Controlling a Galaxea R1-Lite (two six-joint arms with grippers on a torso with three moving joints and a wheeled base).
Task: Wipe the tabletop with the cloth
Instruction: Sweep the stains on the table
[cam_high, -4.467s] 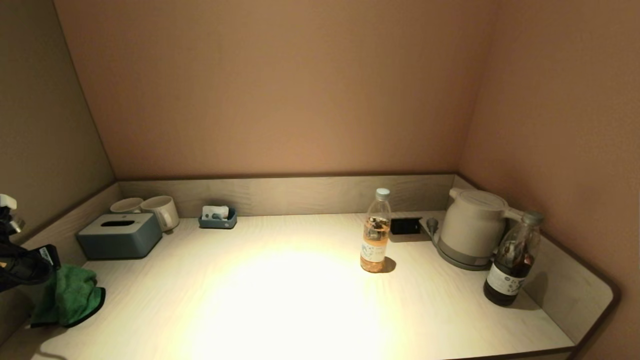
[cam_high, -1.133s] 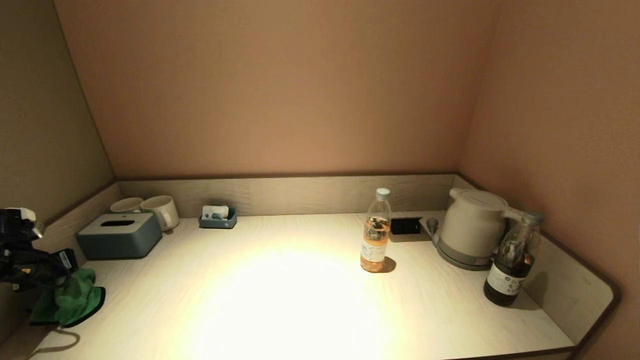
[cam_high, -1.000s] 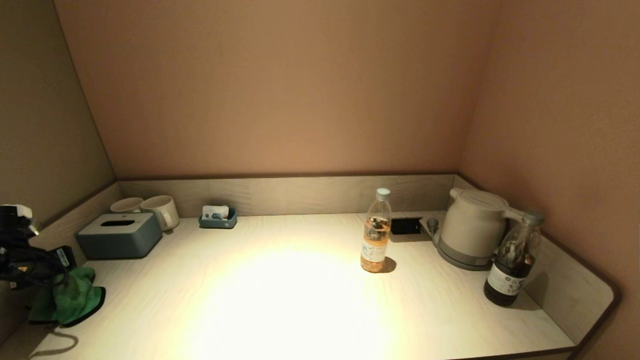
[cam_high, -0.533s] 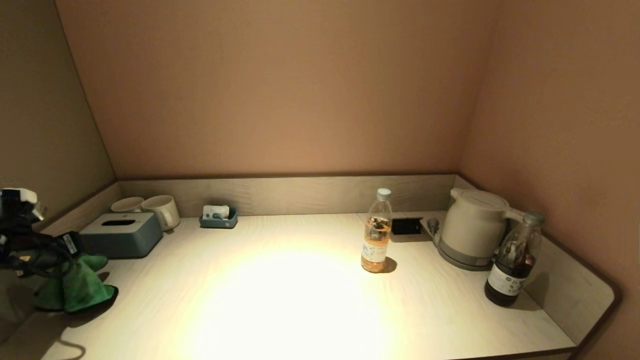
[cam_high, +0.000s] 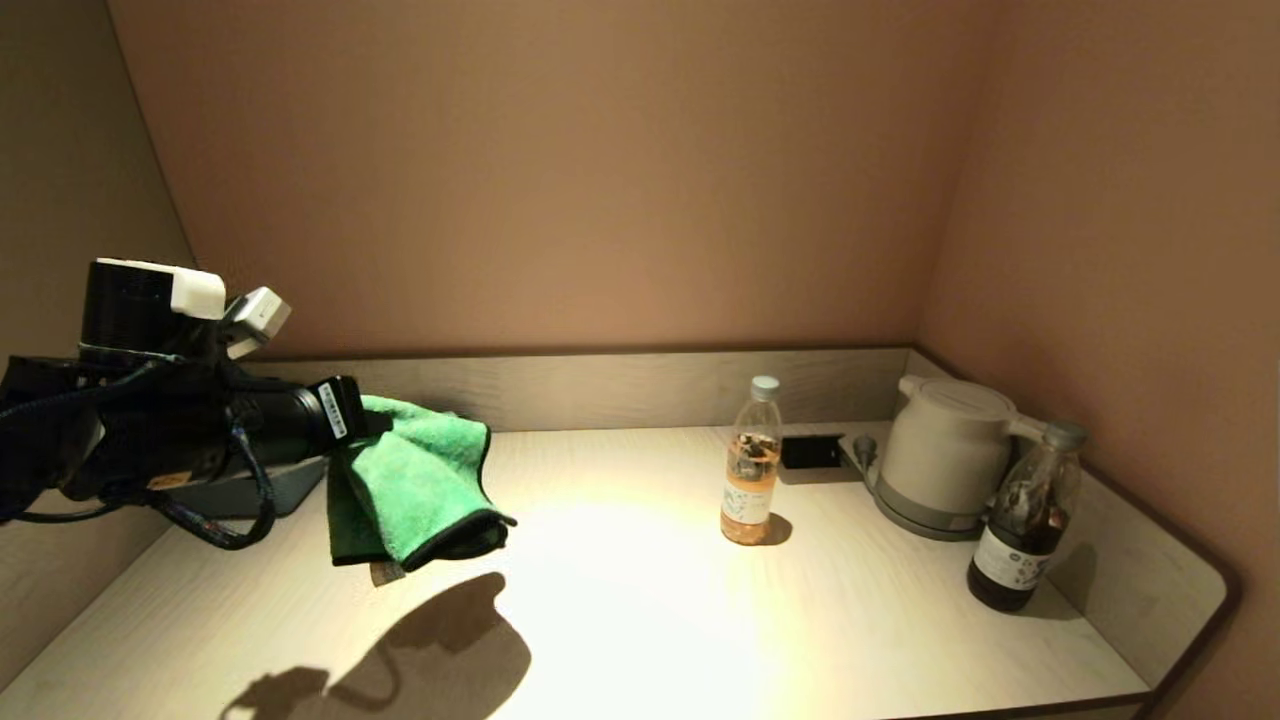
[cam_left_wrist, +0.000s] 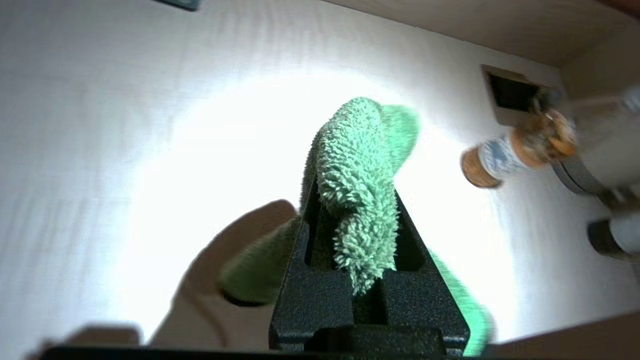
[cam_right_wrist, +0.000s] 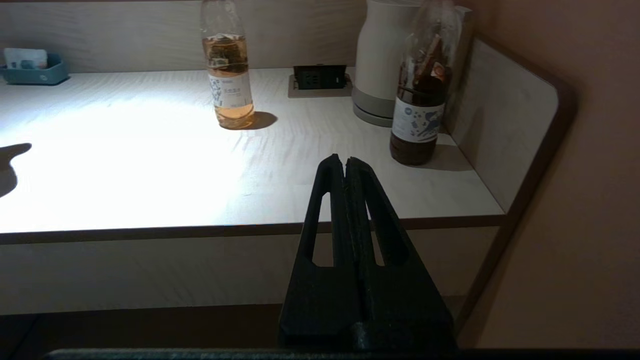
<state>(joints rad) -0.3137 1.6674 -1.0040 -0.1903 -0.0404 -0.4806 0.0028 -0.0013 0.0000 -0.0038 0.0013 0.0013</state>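
Observation:
My left gripper (cam_high: 375, 425) is shut on the green cloth (cam_high: 415, 480) and holds it in the air above the left part of the pale tabletop (cam_high: 620, 600). The cloth hangs down from the jaws and casts a shadow on the table below. In the left wrist view the cloth (cam_left_wrist: 357, 175) is bunched between the black fingers (cam_left_wrist: 300, 240) of that gripper (cam_left_wrist: 352, 200). My right gripper (cam_right_wrist: 345, 161) is shut and empty, parked low in front of the table's front edge, and does not show in the head view.
A bottle of orange drink (cam_high: 752, 465) stands mid-table. A white kettle (cam_high: 945, 450) and a dark bottle (cam_high: 1025, 520) stand at the right, by a raised side wall (cam_high: 1150, 580). A socket (cam_high: 810, 452) is set into the table. A grey tissue box (cam_high: 255, 490) lies behind my left arm.
My left gripper has lifted the cloth off the table's left edge and swung up and to the right over the table. The cups and small tray are now hidden behind it.

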